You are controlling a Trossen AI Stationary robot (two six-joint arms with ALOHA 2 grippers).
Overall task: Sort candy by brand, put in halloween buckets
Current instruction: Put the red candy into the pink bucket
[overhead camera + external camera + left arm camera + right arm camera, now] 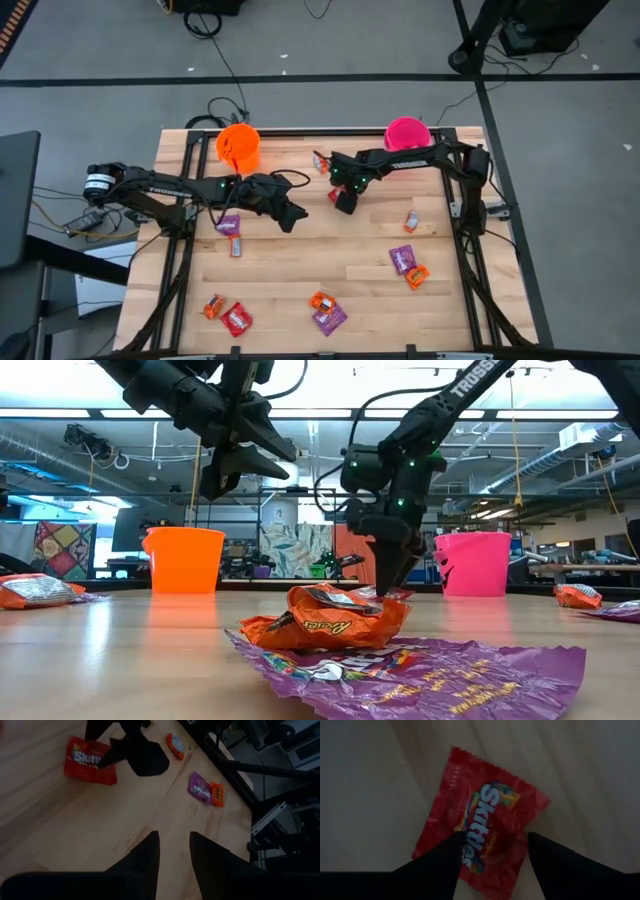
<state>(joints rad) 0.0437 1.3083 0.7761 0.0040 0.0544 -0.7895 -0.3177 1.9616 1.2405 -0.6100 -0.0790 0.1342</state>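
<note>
1. Right hand [492, 851] points down at the desk [300, 270], fingers parted, straddling a red Skittles packet [480, 832] lying flat beneath; not yet closed on it.
2. Left hand [172, 847] hangs above the desk beside the right hand, fingers slightly apart, empty.
3. Pink bucket [407, 133] behind the right hand; orange bucket [238, 146] behind the left.
4. Other candies lie scattered nearer the desk's front edge, among them a purple packet [329, 318].
</note>
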